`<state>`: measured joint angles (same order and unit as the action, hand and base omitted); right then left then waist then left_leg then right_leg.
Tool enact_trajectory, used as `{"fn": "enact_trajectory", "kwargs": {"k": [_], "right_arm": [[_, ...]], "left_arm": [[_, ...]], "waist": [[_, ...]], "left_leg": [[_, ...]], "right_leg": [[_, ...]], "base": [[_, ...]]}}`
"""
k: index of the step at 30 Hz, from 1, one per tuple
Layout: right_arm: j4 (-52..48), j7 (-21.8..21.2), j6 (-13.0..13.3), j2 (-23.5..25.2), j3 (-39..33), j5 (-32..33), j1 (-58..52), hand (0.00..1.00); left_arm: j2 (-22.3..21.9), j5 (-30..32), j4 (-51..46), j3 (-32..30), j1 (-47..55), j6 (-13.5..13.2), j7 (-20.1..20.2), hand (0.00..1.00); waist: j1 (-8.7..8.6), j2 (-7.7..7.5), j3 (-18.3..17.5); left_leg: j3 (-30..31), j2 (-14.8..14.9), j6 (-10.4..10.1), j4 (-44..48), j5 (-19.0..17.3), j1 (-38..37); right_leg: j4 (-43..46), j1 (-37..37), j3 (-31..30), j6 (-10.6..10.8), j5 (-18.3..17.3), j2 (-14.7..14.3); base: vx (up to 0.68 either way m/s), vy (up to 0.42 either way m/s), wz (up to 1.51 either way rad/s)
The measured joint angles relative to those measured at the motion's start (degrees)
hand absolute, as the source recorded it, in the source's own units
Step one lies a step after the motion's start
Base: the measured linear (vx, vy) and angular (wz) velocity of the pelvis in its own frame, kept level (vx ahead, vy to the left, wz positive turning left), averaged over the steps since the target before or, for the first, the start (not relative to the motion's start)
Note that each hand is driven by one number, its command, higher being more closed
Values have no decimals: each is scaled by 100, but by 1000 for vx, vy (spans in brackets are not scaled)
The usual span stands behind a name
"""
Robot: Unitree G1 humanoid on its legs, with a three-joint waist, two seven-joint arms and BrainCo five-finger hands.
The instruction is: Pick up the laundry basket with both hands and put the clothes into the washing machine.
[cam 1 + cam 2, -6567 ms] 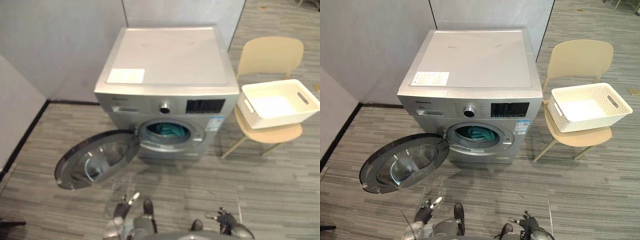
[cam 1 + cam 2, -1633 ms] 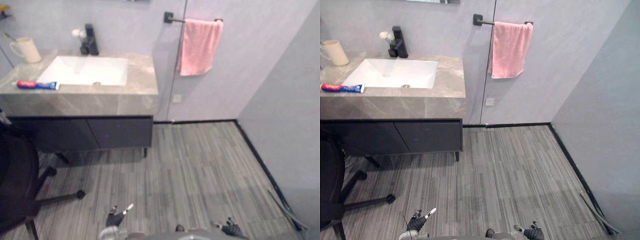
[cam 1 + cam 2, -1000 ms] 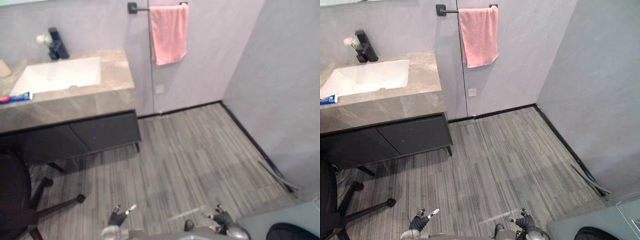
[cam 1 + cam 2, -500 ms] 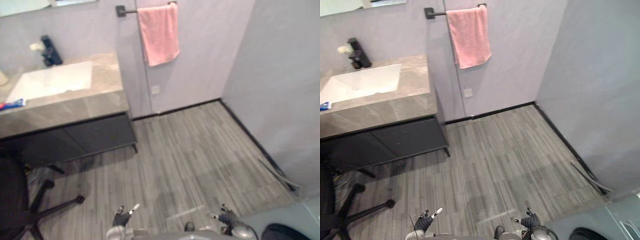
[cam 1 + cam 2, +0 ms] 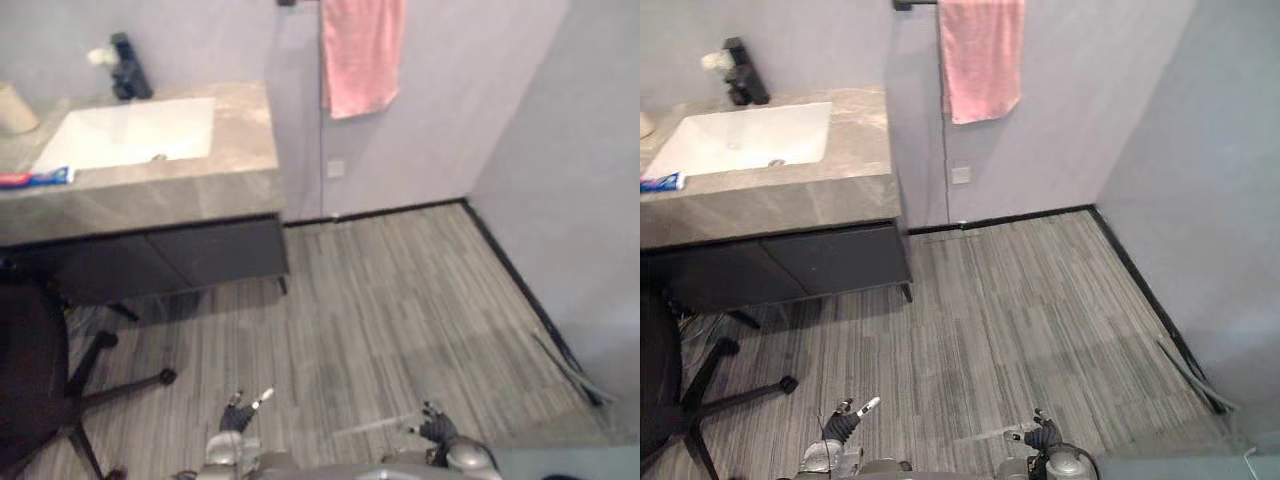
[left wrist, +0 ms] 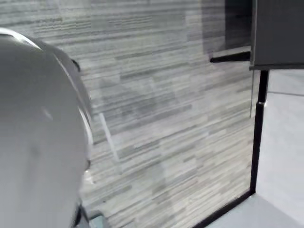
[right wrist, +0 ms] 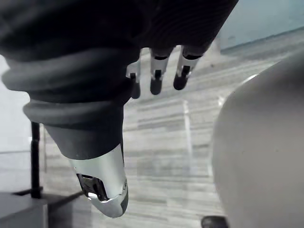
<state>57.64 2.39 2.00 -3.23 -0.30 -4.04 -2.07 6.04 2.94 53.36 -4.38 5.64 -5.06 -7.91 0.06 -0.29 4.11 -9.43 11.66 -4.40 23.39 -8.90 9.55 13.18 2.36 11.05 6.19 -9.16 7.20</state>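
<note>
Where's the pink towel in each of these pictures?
Left eye view: the pink towel hangs on the wall at the top, right of the middle.
Right eye view: at the top, near the middle.
Left wrist view: aimed low, at the floor beside the dark cabinet.
Right wrist view: aimed low, at the floor too.
Shared landmark: the striped grey floor. In both eye views the towel hangs right of the sink.

Floor (image 5: pixel 1020 320) looks like matt grey wood-grain planks. Countertop (image 5: pixel 780 205) is veined grey stone with a slight sheen, basin (image 5: pixel 740 140) smooth glossy white. Pink towel (image 5: pixel 980 60) is soft cloth, cabinet (image 5: pixel 790 265) matt dark. Right hand (image 7: pixel 95 95) has a ribbed rubbery cover.
</note>
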Motion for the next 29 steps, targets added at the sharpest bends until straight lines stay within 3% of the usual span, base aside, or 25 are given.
{"fn": "enact_trajectory", "kwargs": {"k": [2, 6, 7, 9, 12, 14, 18, 29], "right_arm": [[6, 10, 12, -24, 102, -107, 129, 0], [177, 8, 6, -124, 259, -285, 143, 0], [176, 13, 13, -176, 250, -333, 155, 0], [185, 39, 13, -236, 154, -331, 121, 0], [154, 122, 30, -273, -88, -266, -20, 0], [155, 136, 48, -165, -249, -193, -117, 0], [160, 171, 103, 24, -461, 150, -226, 0], [170, 245, 117, 85, -576, 170, -234, 0]], "left_arm": [[-26, -3, 50, -31, 122, 20, -15, 0], [-158, -18, 36, -76, 214, 6, -58, 0], [-166, -19, 35, -53, 213, -23, -79, 0], [-221, -87, 25, -28, 181, -38, -81, 0], [-382, -306, 18, -29, 213, -44, -88, 0], [-387, -340, -56, -24, 239, -82, -123, 0], [-330, -328, -92, -24, 294, -179, -240, 0], [-298, -343, 81, 46, 328, -188, -128, 0]], "waist": [[99, 154, 59], [105, 294, 92], [103, 258, 91], [72, 266, 143], [60, 261, 127], [36, 139, 5], [55, -57, -37], [-51, -59, -99]], "left_leg": [[169, 322, -199, -146, 80, 88], [250, 396, -362, -521, 518, 34], [185, 342, -360, -820, 735, -46], [-81, 311, -149, -468, 546, 21], [-285, -2, -83, -888, 414, -404], [-201, -289, -49, -1769, 741, -633], [-152, -562, 26, -2315, 977, -760], [-338, -868, 122, -2875, 1135, -1239]], "right_leg": [[-885, -393, 167, -196, 411, -445], [-1012, -363, 306, -363, 547, -646], [-1005, -259, 354, -474, 583, -602], [-958, -208, 472, -513, 607, -538], [-969, -294, 554, -427, 664, -347], [-1173, -316, 698, -322, 772, -179], [-1308, -319, 783, -201, 905, 6], [-1472, -515, 483, -22, 1030, 157]], "base": [[-136, -217, 11], [-158, -110, 14], [-126, -62, 12], [-130, -18, 22], [-93, 81, 24], [-108, 93, 41], [-52, 101, 21], [38, 49, -10]]}}
